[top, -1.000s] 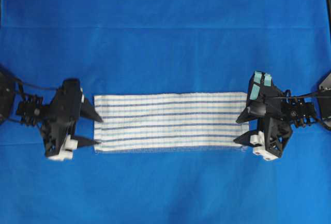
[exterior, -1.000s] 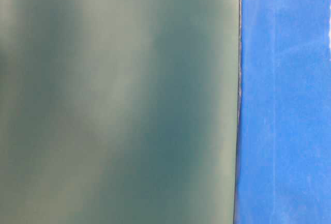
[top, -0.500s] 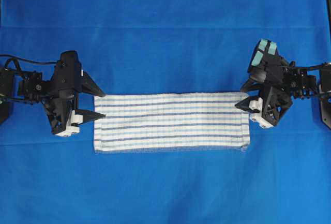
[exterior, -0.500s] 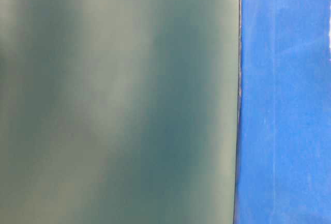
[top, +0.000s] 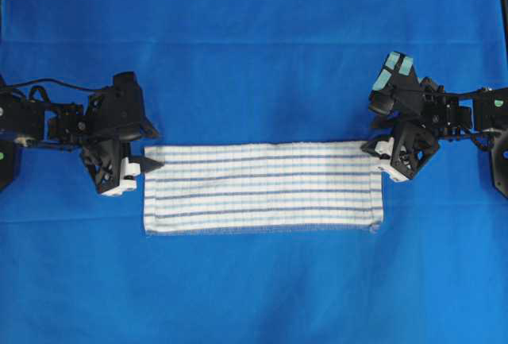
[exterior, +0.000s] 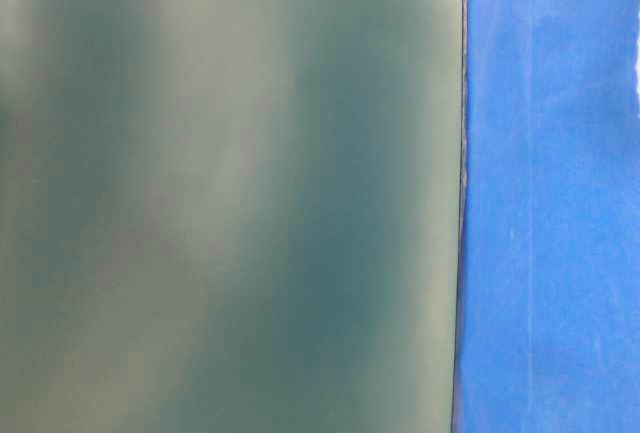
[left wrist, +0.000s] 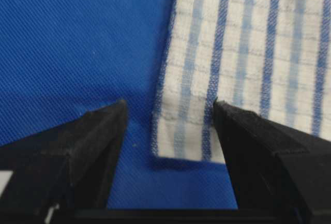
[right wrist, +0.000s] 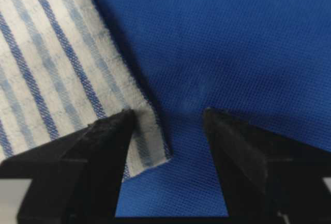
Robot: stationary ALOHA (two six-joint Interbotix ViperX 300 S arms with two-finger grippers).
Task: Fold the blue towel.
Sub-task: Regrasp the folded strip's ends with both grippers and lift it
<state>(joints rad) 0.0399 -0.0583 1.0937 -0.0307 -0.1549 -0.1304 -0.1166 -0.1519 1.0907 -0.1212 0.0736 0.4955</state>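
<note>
Center of the overhead frame: blue towel [top: 260, 187] lies flat, folded to a long strip on the blue table cover [top: 254, 42]. Left gripper [top: 147, 157] at the strip's upper-left corner, fingers parted, the corner between them in the wrist view. Right gripper [top: 375, 147] at the upper-right corner, fingers likewise spread astride that corner. Table-level view blurred.

White blue towel [top: 262, 187] with blue stripes on bright-blue sheet [top: 254, 42]
</note>
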